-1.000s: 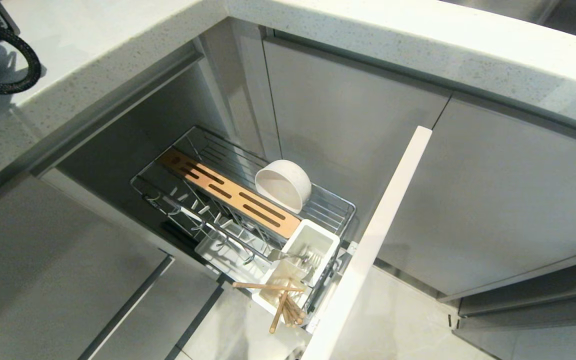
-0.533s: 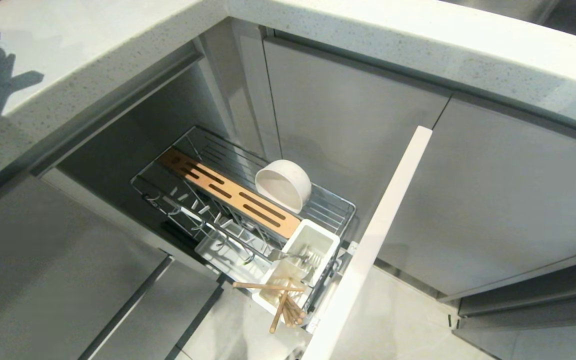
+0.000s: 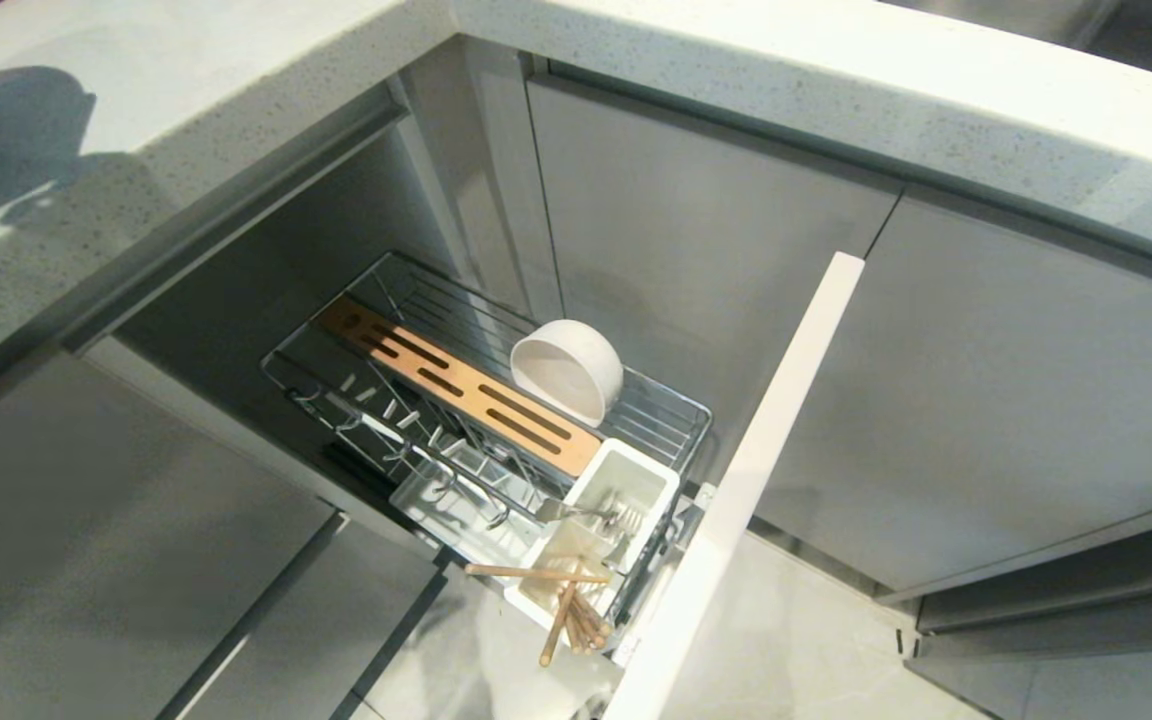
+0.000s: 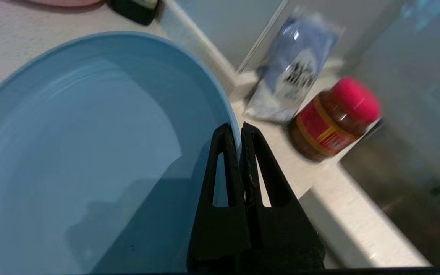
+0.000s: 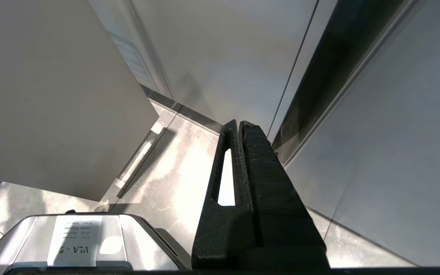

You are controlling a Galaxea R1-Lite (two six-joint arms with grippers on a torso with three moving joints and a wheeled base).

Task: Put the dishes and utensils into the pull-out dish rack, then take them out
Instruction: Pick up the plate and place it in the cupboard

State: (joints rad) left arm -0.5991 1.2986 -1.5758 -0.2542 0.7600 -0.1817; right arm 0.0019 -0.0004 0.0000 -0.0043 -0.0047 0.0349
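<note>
In the left wrist view my left gripper (image 4: 238,131) is shut on the rim of the light-blue plate (image 4: 90,152), held above the pale countertop (image 4: 296,168). The arm is out of the head view; only its shadow falls on the counter. The pull-out dish rack (image 3: 496,410) stands open below the counter. The white bowl (image 3: 566,370) lies on its side in the rack. The white utensil cup (image 3: 606,520) holds silver cutlery (image 3: 586,513), and the chopsticks (image 3: 566,605) lean out of it. My right gripper (image 5: 239,124) hangs parked and shut over the floor.
A red-lidded jar (image 4: 334,118) and a blue-white packet (image 4: 292,72) stand on the counter beside a sink (image 4: 414,198). The rack's tall pale front panel (image 3: 746,480) juts out. Grey cabinet doors (image 3: 986,390) surround the rack.
The black cable and arm at the head view's top left have moved out of the picture, leaving only a shadow on the counter. The rack and its contents are unchanged.
</note>
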